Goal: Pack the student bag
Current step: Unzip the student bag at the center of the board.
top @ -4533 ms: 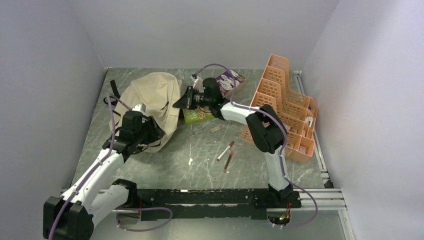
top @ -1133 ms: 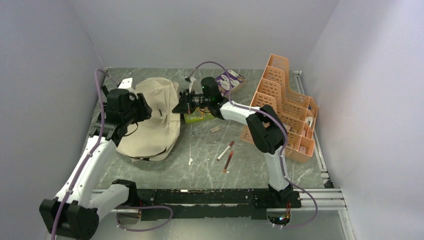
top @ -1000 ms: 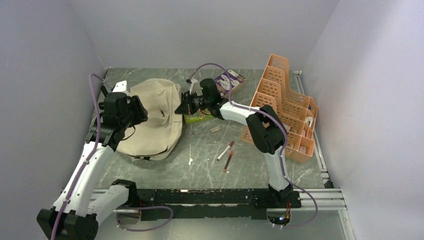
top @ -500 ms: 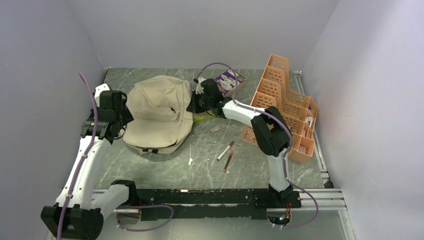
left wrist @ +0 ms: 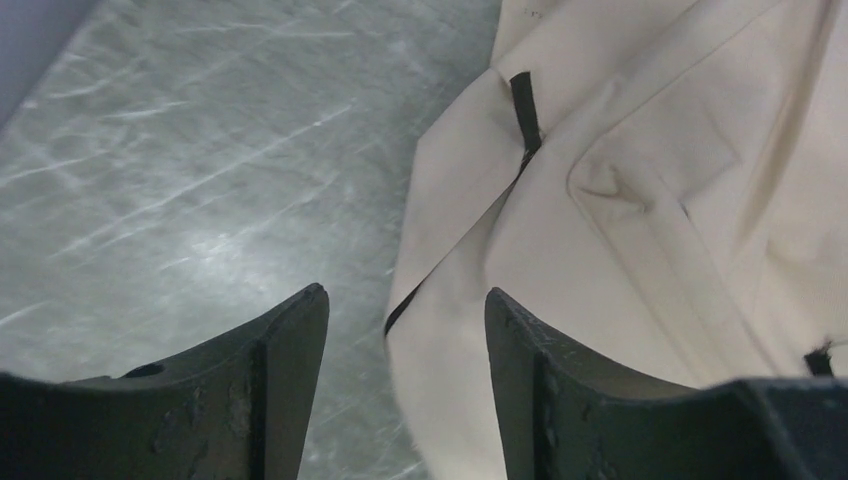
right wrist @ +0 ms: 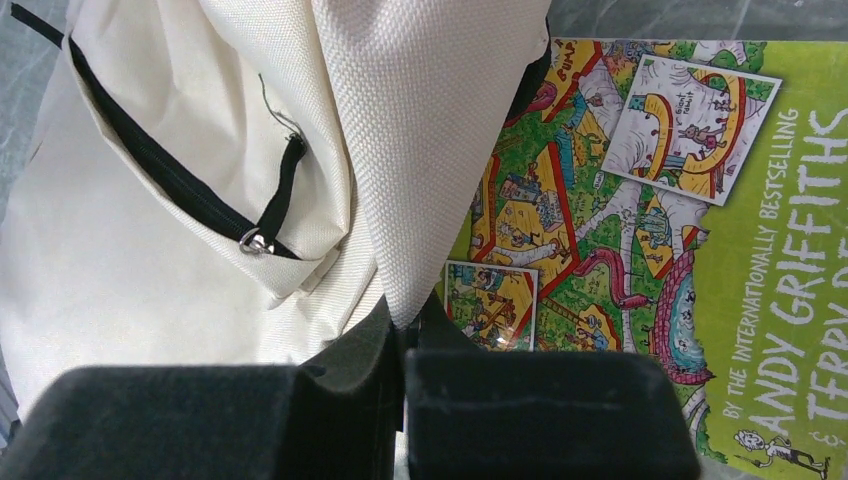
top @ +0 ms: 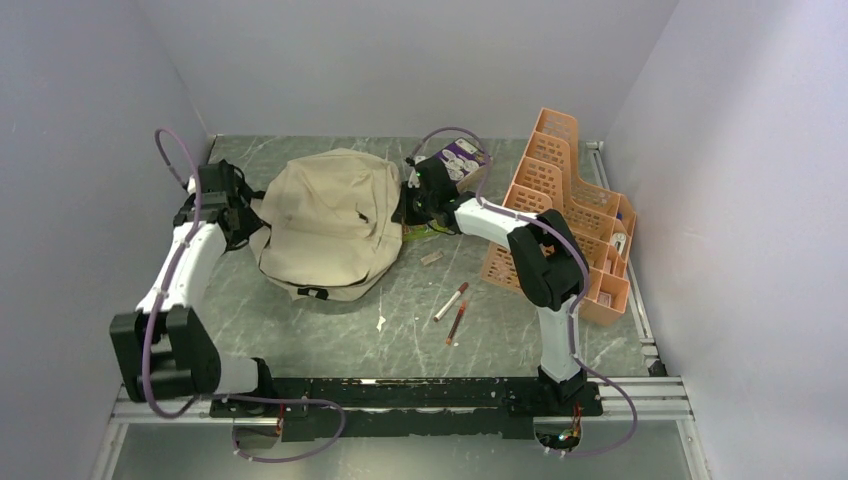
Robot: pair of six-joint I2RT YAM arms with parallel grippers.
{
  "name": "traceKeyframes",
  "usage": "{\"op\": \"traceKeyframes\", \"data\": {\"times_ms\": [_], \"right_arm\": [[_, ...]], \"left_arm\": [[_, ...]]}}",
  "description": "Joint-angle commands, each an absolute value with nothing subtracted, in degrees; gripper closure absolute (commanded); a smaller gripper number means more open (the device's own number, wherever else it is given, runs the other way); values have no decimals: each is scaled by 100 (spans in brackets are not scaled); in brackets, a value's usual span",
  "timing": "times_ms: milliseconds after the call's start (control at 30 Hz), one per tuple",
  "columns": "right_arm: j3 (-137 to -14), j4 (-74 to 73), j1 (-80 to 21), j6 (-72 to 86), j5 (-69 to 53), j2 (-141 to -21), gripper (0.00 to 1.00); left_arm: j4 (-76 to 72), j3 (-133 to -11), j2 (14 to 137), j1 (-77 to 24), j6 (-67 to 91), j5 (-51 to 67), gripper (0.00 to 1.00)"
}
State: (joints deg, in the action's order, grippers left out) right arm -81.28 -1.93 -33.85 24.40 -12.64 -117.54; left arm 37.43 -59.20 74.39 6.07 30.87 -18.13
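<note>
The student bag (top: 330, 225) is a beige fabric backpack lying flat at the table's back left. My right gripper (top: 408, 205) is at its right edge. In the right wrist view this gripper (right wrist: 405, 325) is shut on a fold of the bag's woven fabric (right wrist: 430, 150), above a green picture book (right wrist: 650, 200). A black zipper and pull (right wrist: 270, 215) run across the bag's pocket. My left gripper (top: 235, 205) is at the bag's left edge. Its jaws (left wrist: 405, 310) stand open, with the bag's edge (left wrist: 620, 200) lying below and past them, not clamped.
The green book (top: 428, 232) pokes out from under the bag's right side. A purple book (top: 460, 160) lies behind it. An orange perforated organizer (top: 570, 210) stands at the right. Two pens (top: 452, 300) and small scraps (top: 432, 258) lie mid-table.
My left gripper has opened, let go of the bag and drawn back to the left. The right gripper has pulled the bag's edge rightward, and the bag now lies spread further right.
</note>
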Motion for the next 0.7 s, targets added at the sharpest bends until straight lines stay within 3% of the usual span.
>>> {"op": "traceKeyframes", "data": {"times_ms": [0,233,667], "right_arm": [[-8030,-33,-3305,2397,-1297,-11596,100],[-7928,156,-3305,2503,-1612,-11602,100],[-8054,70,-3305,2495,-1788,-11630,100]], "left_arm": [[2724,-6013,8091,747,3793,-1174,38],[1160,-5745,8700,756,4276,-1017,42],[1073,-6144,9913,764,4095,-1376,47]]}}
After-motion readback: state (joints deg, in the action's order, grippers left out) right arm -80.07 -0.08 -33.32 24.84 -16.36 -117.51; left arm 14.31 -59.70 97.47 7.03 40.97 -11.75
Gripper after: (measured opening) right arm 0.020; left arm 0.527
